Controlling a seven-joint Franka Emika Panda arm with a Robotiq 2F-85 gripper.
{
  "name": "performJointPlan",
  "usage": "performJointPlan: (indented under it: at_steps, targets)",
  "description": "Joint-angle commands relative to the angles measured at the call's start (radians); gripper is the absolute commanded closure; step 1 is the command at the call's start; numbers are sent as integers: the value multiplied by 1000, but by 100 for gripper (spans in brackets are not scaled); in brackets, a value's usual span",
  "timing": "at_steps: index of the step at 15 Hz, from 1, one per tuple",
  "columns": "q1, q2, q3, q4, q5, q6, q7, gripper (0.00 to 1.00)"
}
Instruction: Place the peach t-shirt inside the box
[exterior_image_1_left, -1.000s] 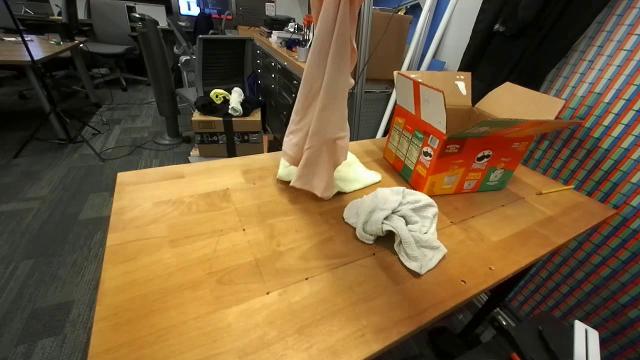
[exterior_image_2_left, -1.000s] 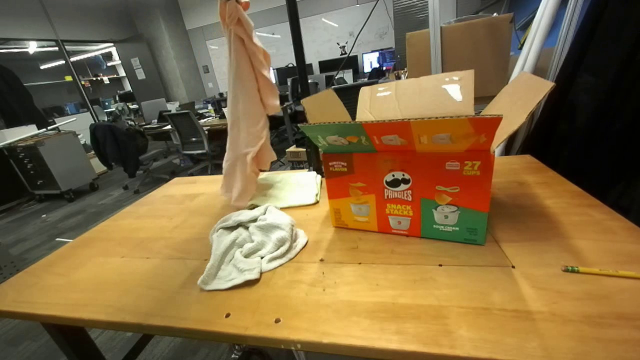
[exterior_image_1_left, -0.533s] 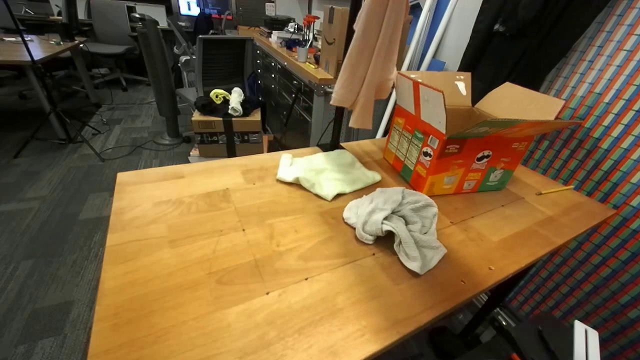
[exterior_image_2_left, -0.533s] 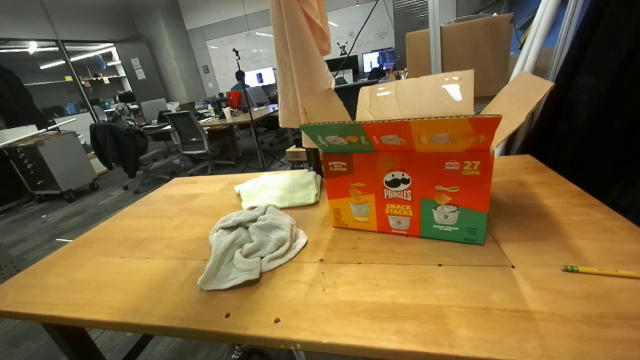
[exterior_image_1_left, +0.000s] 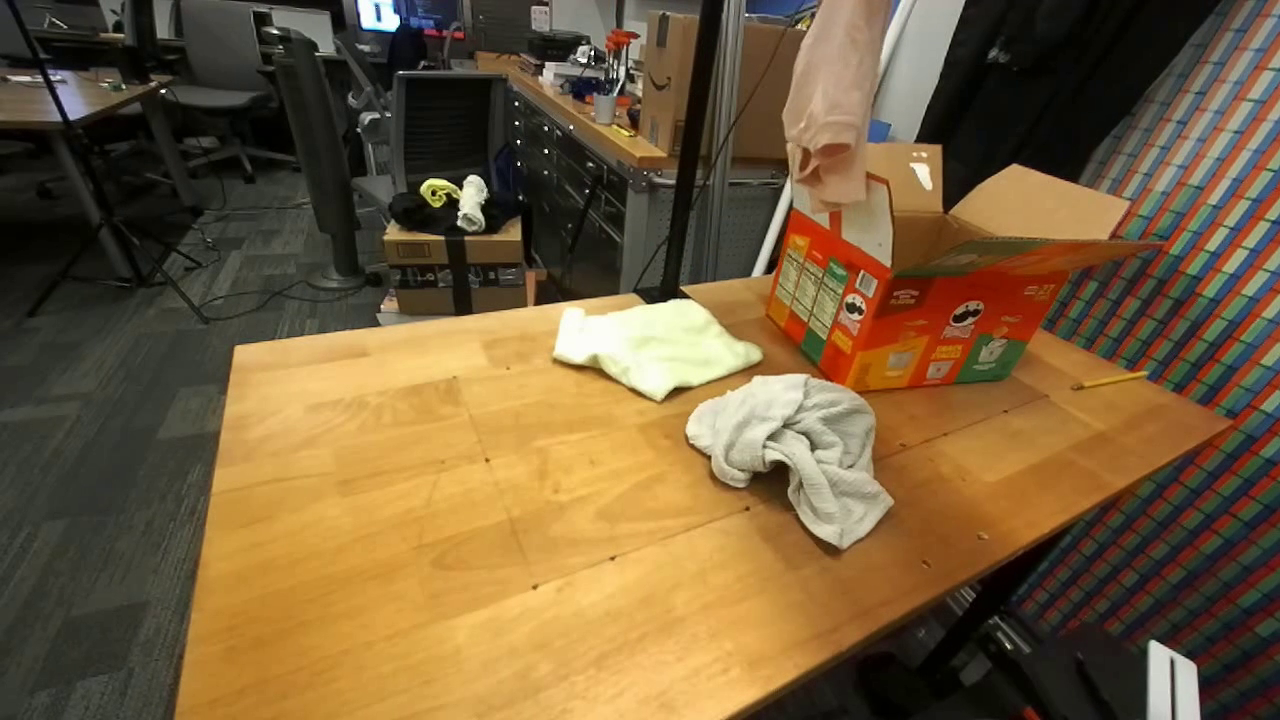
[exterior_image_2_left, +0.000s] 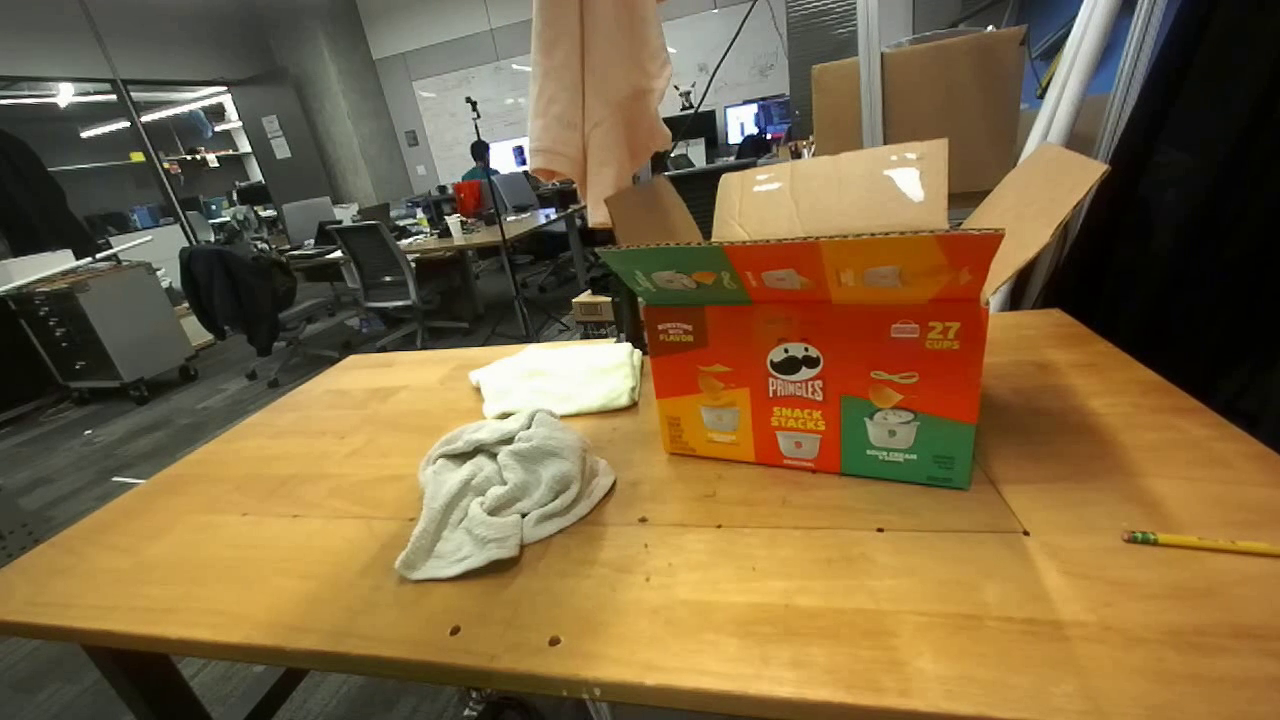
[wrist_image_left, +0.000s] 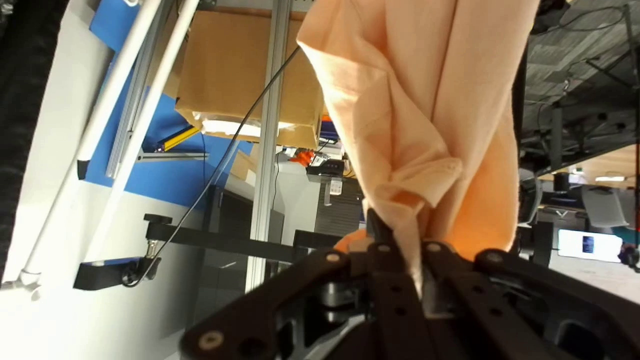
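Note:
The peach t-shirt (exterior_image_1_left: 838, 105) hangs in the air in both exterior views (exterior_image_2_left: 600, 95), and its top is cut off by the frame. Its lower end overlaps a side flap of the box in the picture. The open red Pringles box (exterior_image_1_left: 935, 330) stands on the table with its flaps spread, and it also shows in an exterior view (exterior_image_2_left: 815, 385). In the wrist view my gripper (wrist_image_left: 402, 240) is shut on the gathered t-shirt (wrist_image_left: 425, 100), which partly hides the fingertips. The gripper is out of frame in both exterior views. The box's inner floor is hidden.
A pale yellow-green cloth (exterior_image_1_left: 655, 345) and a crumpled grey-white cloth (exterior_image_1_left: 800, 450) lie on the wooden table (exterior_image_1_left: 380, 520) beside the box. A pencil (exterior_image_2_left: 1200, 543) lies on the box's other side. A black pole (exterior_image_1_left: 693, 150) stands behind the table edge.
The t-shirt has risen from low over the yellow-green cloth and moved sideways to the box's side flap. Its lower end now hangs higher and has turned. The box and cloths have not moved.

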Motion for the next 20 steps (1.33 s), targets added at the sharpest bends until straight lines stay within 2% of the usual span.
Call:
performJointPlan:
  at_steps: [1,6,14,17,20]
  targets:
    - [-26,5,-8,46,-35,33,58,99]
    - [-64,6,-49,56,-28,39,44,99]
    - [-108,-20,-117,-4,-20,52,35,99]
    - [-108,-48,-121,-95,-20,58,27,99]
    - [-104,-100,-113,-254,-21,67,27,99]
